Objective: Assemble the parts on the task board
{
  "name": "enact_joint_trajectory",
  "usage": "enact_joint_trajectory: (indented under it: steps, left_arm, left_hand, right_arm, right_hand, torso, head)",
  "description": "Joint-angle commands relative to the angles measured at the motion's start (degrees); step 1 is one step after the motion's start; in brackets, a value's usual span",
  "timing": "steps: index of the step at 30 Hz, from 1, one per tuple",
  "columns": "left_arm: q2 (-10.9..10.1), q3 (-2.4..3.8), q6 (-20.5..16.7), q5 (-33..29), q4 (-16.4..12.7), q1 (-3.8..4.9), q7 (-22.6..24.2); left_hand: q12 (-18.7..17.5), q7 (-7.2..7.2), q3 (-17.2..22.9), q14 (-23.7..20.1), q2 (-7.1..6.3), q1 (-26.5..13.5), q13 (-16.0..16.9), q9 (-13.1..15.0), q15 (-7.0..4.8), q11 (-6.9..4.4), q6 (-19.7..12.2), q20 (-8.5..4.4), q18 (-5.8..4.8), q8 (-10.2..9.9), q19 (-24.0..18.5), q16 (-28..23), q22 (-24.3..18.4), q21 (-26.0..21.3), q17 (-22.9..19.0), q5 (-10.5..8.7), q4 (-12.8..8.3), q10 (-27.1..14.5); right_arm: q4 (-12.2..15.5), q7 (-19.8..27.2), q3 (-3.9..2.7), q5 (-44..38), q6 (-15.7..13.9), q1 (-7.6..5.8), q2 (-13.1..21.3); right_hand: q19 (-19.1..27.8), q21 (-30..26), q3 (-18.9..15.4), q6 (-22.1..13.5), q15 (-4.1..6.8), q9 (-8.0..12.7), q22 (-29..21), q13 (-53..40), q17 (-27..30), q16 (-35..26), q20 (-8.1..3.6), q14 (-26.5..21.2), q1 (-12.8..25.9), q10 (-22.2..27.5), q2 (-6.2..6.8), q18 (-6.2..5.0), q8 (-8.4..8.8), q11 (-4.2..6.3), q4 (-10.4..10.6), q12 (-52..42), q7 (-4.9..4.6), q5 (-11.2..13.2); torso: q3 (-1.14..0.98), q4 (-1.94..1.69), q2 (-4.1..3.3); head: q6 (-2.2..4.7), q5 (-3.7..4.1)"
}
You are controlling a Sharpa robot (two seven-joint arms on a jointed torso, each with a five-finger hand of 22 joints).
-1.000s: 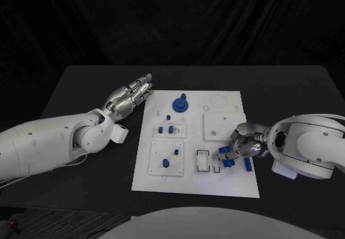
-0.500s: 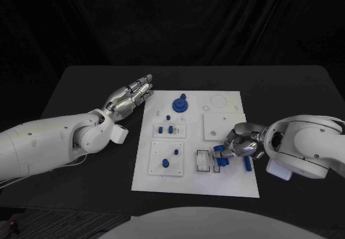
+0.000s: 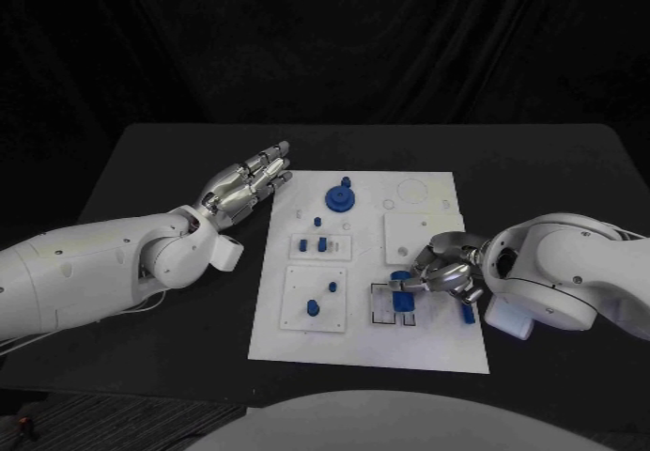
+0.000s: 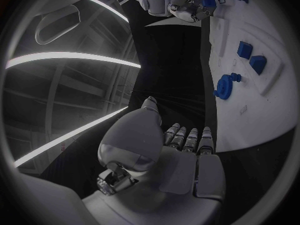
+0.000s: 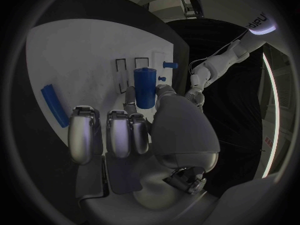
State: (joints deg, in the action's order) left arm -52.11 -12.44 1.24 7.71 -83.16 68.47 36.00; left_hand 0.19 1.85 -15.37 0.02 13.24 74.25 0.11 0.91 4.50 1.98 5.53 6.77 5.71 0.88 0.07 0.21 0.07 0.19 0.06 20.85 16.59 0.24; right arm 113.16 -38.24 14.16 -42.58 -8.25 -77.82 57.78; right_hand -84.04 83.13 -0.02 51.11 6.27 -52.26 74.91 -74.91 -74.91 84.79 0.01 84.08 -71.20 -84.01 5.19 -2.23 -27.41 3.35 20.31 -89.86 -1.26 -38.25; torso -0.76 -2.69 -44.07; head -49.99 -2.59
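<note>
A matte black table (image 3: 162,160) stands before dark curtains, bearing the flat white task board (image 3: 420,343); the right hand (image 3: 447,274) pinches a smooth blue cylinder (image 5: 145,87) over the board's black-outlined slots; the left hand (image 3: 247,180) lies released, fingers straight, just beside the board's far corner.

A flat white rectangular task board (image 3: 363,338) lies mid-table, bearing small blue plastic parts: a gear-like disc (image 3: 339,196) at its far end and pegs (image 3: 313,306) on its left panels. A blue cylinder (image 3: 402,300) sits over the black-outlined slots at its near middle, and a blue bar (image 3: 468,313) lies near its right edge.

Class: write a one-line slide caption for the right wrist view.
Right hand holds a blue cylinder over the task board.
</note>
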Motion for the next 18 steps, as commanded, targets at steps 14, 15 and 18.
enact_joint_trajectory:
  steps: [14, 15, 18]
  left_arm:
    - [0.09, 0.06, 1.13, 0.14, 0.02, -0.08, -0.06]
    - [0.15, 0.06, 1.18, 0.14, 0.03, -0.08, -0.10]
    - [0.27, 0.06, 1.34, 0.14, 0.05, -0.08, -0.21]
  left_hand:
    - [0.16, 0.14, 0.36, -0.02, -0.11, 0.84, 0.08, 0.12, 0.67, 0.21, 0.15, 0.66, 0.58, 0.19, -0.07, -0.21, -0.07, -0.19, -0.06, 0.52, -0.23, -0.05]
    - [0.16, 0.14, 0.36, -0.02, -0.11, 0.85, 0.08, 0.12, 0.67, 0.20, 0.15, 0.66, 0.58, 0.19, -0.07, -0.21, -0.07, -0.19, -0.06, 0.52, -0.23, -0.05]
    - [0.16, 0.16, 0.37, -0.02, -0.14, 0.94, 0.07, 0.12, 0.82, 0.14, 0.18, 0.79, 0.56, 0.20, -0.07, -0.21, -0.07, -0.19, -0.06, 0.53, -0.24, -0.05]
  right_arm:
    - [-0.66, -2.13, 0.01, 2.70, 1.39, 1.07, -1.04]
    - [-0.66, -2.16, 0.01, 2.68, 1.56, 1.10, -1.08]
    - [-0.64, -2.19, 0.01, 2.64, 2.00, 1.20, -1.25]
  right_hand:
    - [-2.22, -1.44, 14.49, -2.03, -0.54, 0.38, 12.40, -15.09, -1.92, -0.53, 0.63, 3.62, 1.90, -5.99, -0.66, 0.22, -0.14, -1.09, -11.88, -0.14, -0.66, 4.98]
    - [-2.22, -1.43, 14.49, -2.07, -0.55, 0.40, 12.40, -15.09, -1.93, -0.53, 0.63, 3.62, 1.92, -5.99, -0.67, 0.23, -0.13, -1.10, -11.87, -0.14, -0.67, 5.01]
    - [-2.19, -1.50, 14.40, -2.42, -0.64, 0.53, 12.38, -15.09, -1.96, -0.52, 0.70, 3.63, 2.12, -5.99, -0.72, 0.21, 0.01, -1.23, -11.82, -0.14, -0.82, 5.43]
  torso:
    - [-0.03, 0.11, -0.01]
    - [-0.03, 0.10, -0.01]
    - [-0.02, 0.07, -0.01]
  head:
    - [-0.01, -0.25]
    - [-0.01, -0.23]
    - [-0.01, -0.19]
